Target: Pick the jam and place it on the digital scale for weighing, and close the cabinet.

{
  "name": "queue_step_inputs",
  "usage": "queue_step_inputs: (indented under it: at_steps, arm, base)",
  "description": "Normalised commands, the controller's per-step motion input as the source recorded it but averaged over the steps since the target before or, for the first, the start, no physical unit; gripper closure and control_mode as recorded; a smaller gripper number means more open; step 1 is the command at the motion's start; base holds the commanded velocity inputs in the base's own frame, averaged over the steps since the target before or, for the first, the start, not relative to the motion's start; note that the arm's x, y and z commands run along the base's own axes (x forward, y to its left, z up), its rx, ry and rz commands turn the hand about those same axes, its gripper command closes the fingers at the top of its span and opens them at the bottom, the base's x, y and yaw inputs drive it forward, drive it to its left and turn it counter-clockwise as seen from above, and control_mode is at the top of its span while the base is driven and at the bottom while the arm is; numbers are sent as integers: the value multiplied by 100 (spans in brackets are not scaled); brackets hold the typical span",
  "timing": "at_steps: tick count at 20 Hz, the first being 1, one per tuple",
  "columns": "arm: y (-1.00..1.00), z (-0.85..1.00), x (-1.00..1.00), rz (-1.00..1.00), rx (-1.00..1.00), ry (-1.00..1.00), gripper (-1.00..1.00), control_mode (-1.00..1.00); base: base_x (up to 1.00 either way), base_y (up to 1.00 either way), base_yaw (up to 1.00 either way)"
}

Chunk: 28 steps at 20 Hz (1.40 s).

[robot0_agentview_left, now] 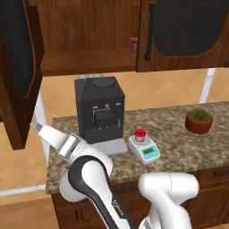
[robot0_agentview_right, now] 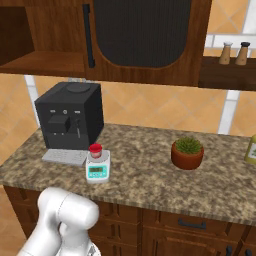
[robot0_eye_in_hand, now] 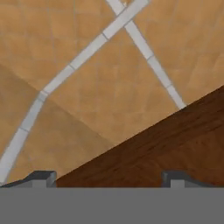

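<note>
Jam [robot0_agentview_left: 140, 133] sits on digital scale [robot0_agentview_left: 144, 148], on granite counter [robot0_agentview_left: 179, 147] just right of black coffee machine [robot0_agentview_left: 99, 114]. Cabinet [robot0_agentview_left: 185, 33] above: left door [robot0_agentview_left: 20, 71] swung open. Gripper [robot0_eye_in_hand: 109, 178] at far left near that door's wood edge, jaws wide, holding nothing.

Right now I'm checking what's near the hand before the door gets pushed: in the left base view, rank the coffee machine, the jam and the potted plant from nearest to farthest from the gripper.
From the gripper, at the counter's left end by the open cabinet door:
1. Coffee machine, just right of it.
2. Jam, on the digital scale, mid-counter.
3. Potted plant, far right.
</note>
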Motion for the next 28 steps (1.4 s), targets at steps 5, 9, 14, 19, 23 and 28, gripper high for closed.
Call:
queue_step_inputs:
  at_steps: [5, 9, 14, 19, 23, 28]
  arm:
    - [-25, -99, -77, 4, 13, -47, -100, -100]
    - [3, -82, -79, 10, 12, -45, -100, -100]
    - [37, -84, -62, 8, 19, -38, -100, -100]
    - [54, -71, 68, -3, 39, -23, -100, -100]
    - [42, -46, 97, -6, 35, -14, -100, -100]
    - [74, -8, 98, -2, 0, 4, -100, -100]
  base:
    - [0, 0, 0]
    - [0, 0, 0]
    - [0, 0, 0]
    - [0, 0, 0]
    - [0, 0, 0]
    - [0, 0, 0]
